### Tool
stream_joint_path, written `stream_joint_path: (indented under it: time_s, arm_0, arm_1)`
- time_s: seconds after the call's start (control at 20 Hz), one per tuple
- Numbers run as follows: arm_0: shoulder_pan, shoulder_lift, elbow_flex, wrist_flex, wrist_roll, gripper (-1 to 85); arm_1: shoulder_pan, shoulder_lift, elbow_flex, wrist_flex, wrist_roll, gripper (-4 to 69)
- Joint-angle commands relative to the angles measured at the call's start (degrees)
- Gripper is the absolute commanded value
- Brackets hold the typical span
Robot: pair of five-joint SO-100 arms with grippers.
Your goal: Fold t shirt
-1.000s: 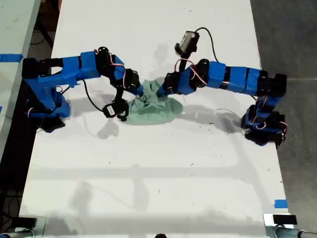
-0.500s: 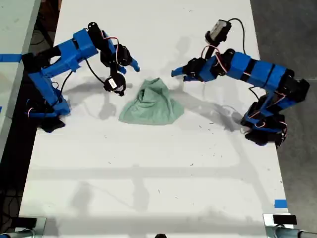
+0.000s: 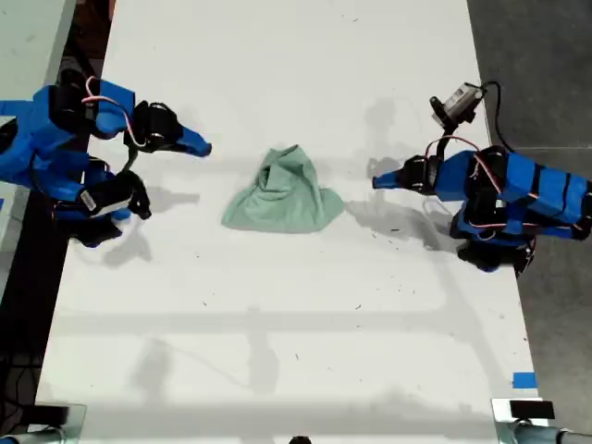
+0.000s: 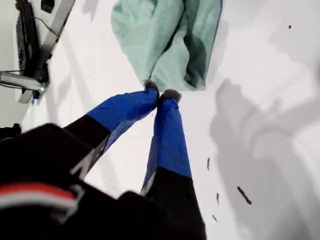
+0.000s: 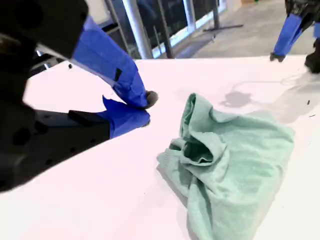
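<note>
The pale mint-green t shirt [image 3: 282, 196] lies bunched in a loose heap at the middle of the white table [image 3: 277, 314], narrow end toward the far edge. No gripper touches it. My first gripper [image 3: 377, 182], on the arm at the exterior view's right, is shut with nothing in it; its tips [image 4: 160, 94] meet just short of the t shirt [image 4: 170, 40]. My second gripper [image 3: 203, 147], on the arm at the exterior view's left, also looks shut and holds nothing. It hovers [image 5: 147, 109] a short way from the t shirt [image 5: 225, 160].
Both arm bases stand at the table's side edges in the exterior view. A strip of blue tape [image 3: 524, 379] marks the near corner at that view's right. A second table [image 3: 23, 55] adjoins at its left. Dark floor [image 3: 546, 55] lies at its right.
Both grippers have let go of the t shirt and drawn back toward their own sides of the table. The t shirt has dropped into a heap and lies still.
</note>
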Motion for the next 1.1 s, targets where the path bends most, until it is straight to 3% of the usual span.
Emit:
stream_joint_path:
  time_s: [0.0, 0.15, 0.3, 0.45, 0.5, 0.55, 0.7, 0.75, 0.9, 1.05]
  arm_0:
    - [4.57, 23.91, 26.02, -11.16, -4.92, -0.1]
    - [7.12, 51.15, 49.22, -14.85, -6.24, -0.1]
    - [8.7, 50.27, 56.69, -17.49, -8.0, -0.1]
    - [6.77, 50.45, 60.91, -14.85, -9.14, 0.2]
    - [6.06, 50.54, 63.46, -14.68, -12.48, 2.6]
    - [6.59, 50.54, 65.39, -16.35, -12.74, 7.2]
    - [7.47, 50.63, 63.54, -12.57, -5.8, 11.8]
    - [8.35, 50.63, 63.9, -12.13, -4.13, 11.9]
    - [8.44, 50.71, 64.34, -12.04, -2.02, 11.7]
    - [8.88, 50.71, 64.34, -11.87, -4.75, 11.7]
  arm_1:
    - [-4.13, 13.97, 7.21, 0.88, -2.37, 2.3]
    - [-5.98, 21.45, 14.94, 2.37, -3.78, 2.3]
    - [-5.62, 21.45, 19.42, 3.78, -4.48, 2.3]
    - [-4.75, 21.45, 25.14, 4.31, -4.66, 2.3]
    - [-5.1, 21.45, 27.69, 3.08, -6.5, 3.6]
    - [-5.27, 21.45, 27.6, 5.89, -5.27, 8.9]
    - [-6.42, 21.45, 27.33, 13.36, 8.09, 20.2]
    - [-7.03, 21.45, 27.16, 16.7, 13.01, 21.0]
    - [-12.66, 21.45, 26.28, 18.9, 24.17, 21.2]
    - [-13.18, 21.45, 26.28, 18.9, 12.66, 21.2]
